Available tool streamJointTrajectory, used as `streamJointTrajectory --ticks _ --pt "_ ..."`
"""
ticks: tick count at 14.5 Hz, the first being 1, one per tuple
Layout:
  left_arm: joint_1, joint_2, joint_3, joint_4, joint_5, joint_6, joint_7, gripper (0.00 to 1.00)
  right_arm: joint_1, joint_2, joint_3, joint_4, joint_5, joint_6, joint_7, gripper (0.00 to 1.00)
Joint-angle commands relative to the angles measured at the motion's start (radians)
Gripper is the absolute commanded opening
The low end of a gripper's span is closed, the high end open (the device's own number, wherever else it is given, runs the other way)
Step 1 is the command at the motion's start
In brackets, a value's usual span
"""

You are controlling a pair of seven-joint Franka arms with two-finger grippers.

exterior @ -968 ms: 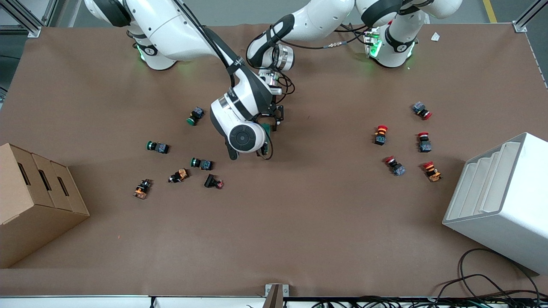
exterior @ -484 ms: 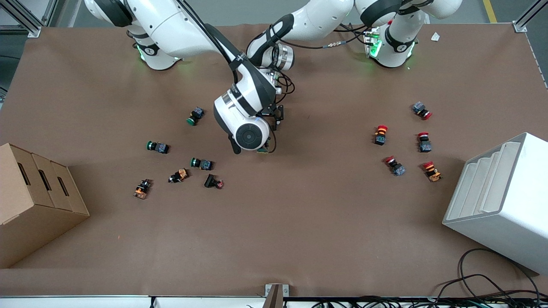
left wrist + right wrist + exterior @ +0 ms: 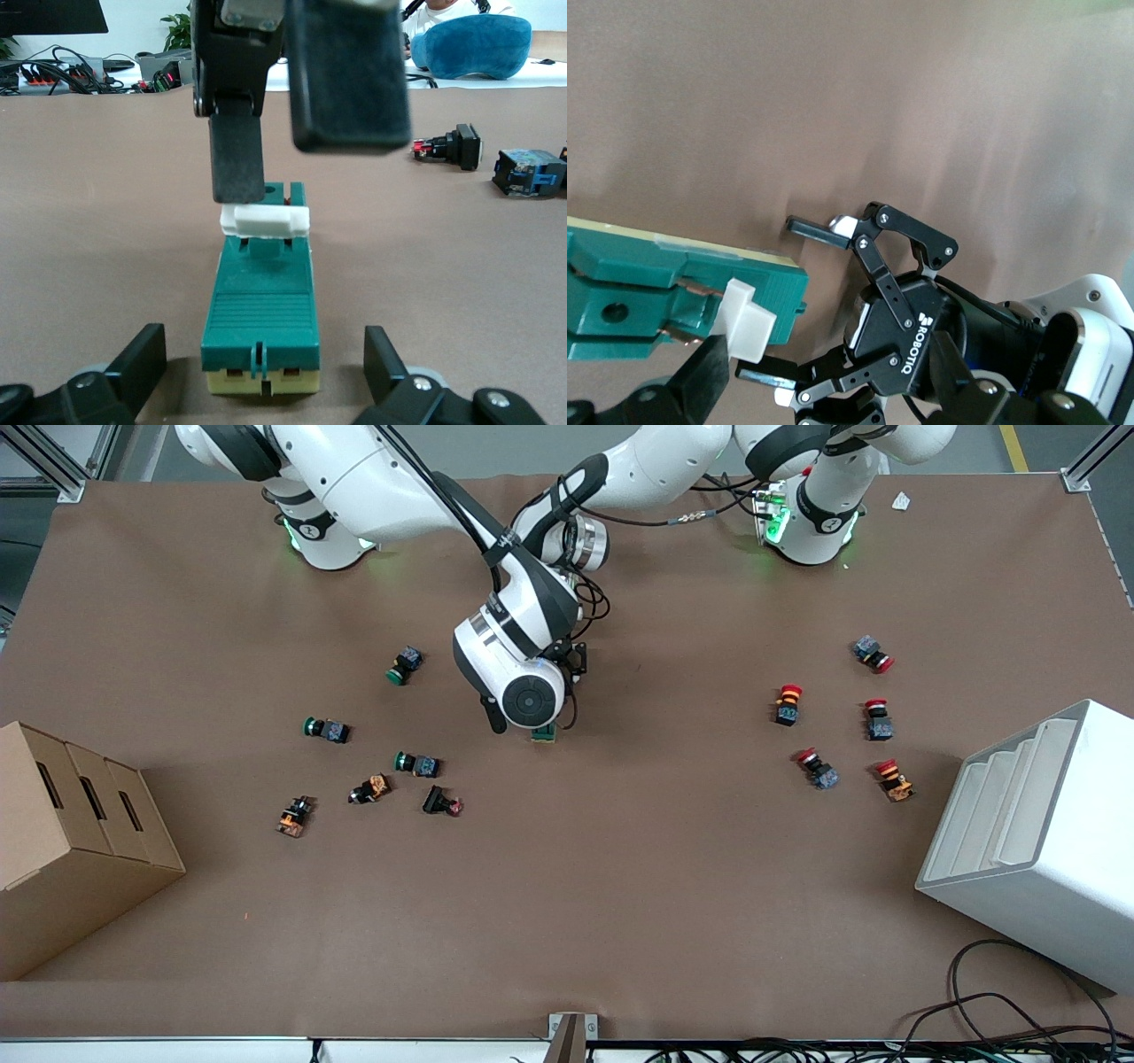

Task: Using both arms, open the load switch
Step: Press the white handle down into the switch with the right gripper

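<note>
**Trainee:** Where did the load switch [image 3: 261,305] lie at this moment?

**Operator:** I saw it flat on the table [image 3: 620,886] near the middle. Its white lever [image 3: 264,220] sat at the end nearer the front camera. Read as a clock face in the front view, the green-capped push-buttons [image 3: 416,763] lay toward 8 to 10 o'clock of it. The red-capped push-buttons [image 3: 788,703] lay toward 3 o'clock, well apart.

**Trainee:** And the two grippers?

**Operator:** I had the left gripper [image 3: 263,347] low at the switch's 12 o'clock end. Its fingers [image 3: 146,354] were spread wide on either side of the green body and touched neither side. The right gripper [image 3: 292,173] hung over the lever end with its fingers parted. One right fingertip [image 3: 237,168] stood at the lever's top edge, but I could not tell whether it touched. Neither gripper held anything.
</note>
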Motion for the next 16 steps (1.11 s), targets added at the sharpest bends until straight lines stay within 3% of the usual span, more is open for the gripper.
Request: streamJointTrajectory --ticks 1,5,7,10,16 --pt "-0.017 0.035 0.001 0.005 0.006 0.015 -0.010 0.98 0.009 -0.004 0.001 -0.061 -0.002 0.040 0.001 1.00" --pt "-0.017 0.030 0.001 0.002 0.004 0.015 -0.010 0.98 0.009 -0.007 0.001 -0.071 -0.024 0.057 -0.002 1.00" --pt "-0.017 0.024 0.001 0.003 -0.005 0.015 0.012 0.98 -0.011 -0.018 -0.002 -0.060 -0.082 0.038 -0.070 1.00" --pt "-0.016 0.019 -0.002 0.002 -0.011 0.015 0.027 0.98 -0.098 -0.085 -0.005 -0.060 -0.188 -0.015 -0.283 1.00" --pt "-0.016 -0.039 -0.026 0.013 -0.135 0.016 0.096 0.98 -0.310 -0.197 -0.008 -0.065 -0.205 -0.022 -0.832 1.00"
